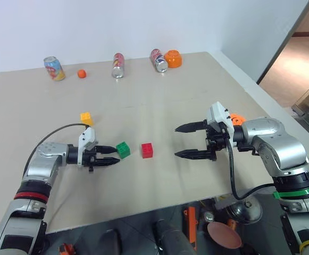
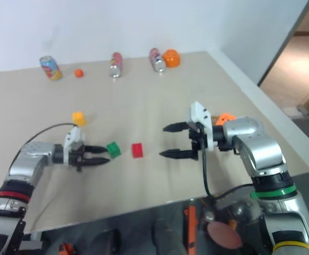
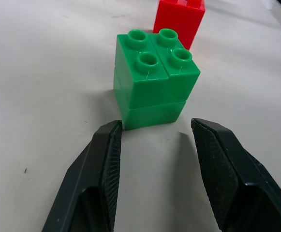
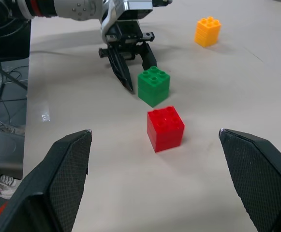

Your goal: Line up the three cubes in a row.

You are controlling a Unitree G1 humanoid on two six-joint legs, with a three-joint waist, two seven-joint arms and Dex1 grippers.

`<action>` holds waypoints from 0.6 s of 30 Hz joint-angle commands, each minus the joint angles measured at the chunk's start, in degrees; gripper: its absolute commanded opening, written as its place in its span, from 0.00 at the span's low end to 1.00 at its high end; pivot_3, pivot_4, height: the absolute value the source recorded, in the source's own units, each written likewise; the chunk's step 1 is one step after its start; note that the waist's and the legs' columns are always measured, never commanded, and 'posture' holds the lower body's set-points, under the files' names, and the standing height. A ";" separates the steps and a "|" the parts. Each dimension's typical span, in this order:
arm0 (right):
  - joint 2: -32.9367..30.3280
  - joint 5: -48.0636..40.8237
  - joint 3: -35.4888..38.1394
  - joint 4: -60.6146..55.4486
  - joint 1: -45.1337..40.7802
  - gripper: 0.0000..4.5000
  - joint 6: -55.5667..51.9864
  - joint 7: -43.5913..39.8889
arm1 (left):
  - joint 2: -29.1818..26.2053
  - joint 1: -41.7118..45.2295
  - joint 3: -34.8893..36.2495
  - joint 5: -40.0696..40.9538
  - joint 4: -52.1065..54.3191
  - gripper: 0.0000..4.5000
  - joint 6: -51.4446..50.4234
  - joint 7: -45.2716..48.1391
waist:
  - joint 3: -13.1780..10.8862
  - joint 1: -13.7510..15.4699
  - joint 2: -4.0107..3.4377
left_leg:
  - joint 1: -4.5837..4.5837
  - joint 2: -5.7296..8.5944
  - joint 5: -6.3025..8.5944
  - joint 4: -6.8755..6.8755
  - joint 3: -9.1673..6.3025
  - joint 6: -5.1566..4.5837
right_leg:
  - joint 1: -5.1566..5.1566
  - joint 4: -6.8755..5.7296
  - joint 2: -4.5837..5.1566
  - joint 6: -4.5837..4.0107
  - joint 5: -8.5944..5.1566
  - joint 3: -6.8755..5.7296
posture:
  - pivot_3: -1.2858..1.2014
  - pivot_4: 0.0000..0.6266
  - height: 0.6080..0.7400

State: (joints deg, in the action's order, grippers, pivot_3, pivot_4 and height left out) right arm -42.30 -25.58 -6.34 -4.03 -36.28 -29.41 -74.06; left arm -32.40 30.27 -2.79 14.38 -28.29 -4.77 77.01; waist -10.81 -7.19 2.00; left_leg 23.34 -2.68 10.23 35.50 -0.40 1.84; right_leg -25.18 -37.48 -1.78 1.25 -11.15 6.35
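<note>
Surface: a beige, matte surface (image 1: pixel 159 95) is seen, running to a white wall at its far edge; a pale strip borders its right edge.
Room: wooden flooring is seen beyond the right edge, and dark clutter lies below the near edge.
Far edge: three cans are ranged along it, one upright (image 1: pixel 54 68) toward the far left corner and two lying (image 1: pixel 118 65) (image 1: pixel 158 60); a small orange ball (image 1: pixel 82 74) sits between the first two, and an orange bowl-like thing (image 1: pixel 173 58) touches the last can.
Cubes: the green cube (image 1: pixel 123 150) and red cube (image 1: pixel 147 150) stand side by side, slightly apart, near the middle of the surface toward the near edge; the yellow cube (image 1: pixel 86 118) is set farther back and to the left.
Left pincer (image 1: pixel 111 155): its fingers are parted narrowly, tips just short of the green cube, nothing gripped.
Right pincer (image 1: pixel 178 141): its fingers are spread wide and empty, right of the red cube.
Right edge: an orange toy (image 1: pixel 237 119) is partly hidden behind the right arm.
</note>
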 commanded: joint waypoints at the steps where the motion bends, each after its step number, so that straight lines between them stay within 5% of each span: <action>1: -0.29 -0.51 1.00 -0.83 -1.15 0.97 0.38 -0.16 | 1.07 -2.36 -1.05 -1.68 0.89 0.53 0.89 -2.95 | 0.01 0.06 0.01 | 0.00 0.02 0.00 0.03 0.03 0.00 | 0.03 0.00 0.04 0.01 0.00 0.00 | 0.52 0.24 1.00; 18: -0.27 -0.25 0.72 -0.32 -1.46 0.97 0.53 -0.35 | 4.18 -3.26 -0.55 0.36 4.58 0.53 -3.31 -6.69 | 0.03 1.71 0.01 | 0.02 0.06 -0.01 0.20 0.07 -0.01 | 0.10 0.01 0.13 0.08 -0.04 0.00 | 0.52 0.24 1.00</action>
State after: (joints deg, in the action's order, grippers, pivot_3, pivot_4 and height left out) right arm -42.29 -25.54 -6.34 -4.02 -36.35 -29.42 -73.97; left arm -28.52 27.37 -2.26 15.05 -23.90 -6.36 70.59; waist -10.78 -5.48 2.01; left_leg 23.37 -2.62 10.22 35.71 -0.33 1.84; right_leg -25.08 -37.46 -1.64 1.33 -11.19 6.35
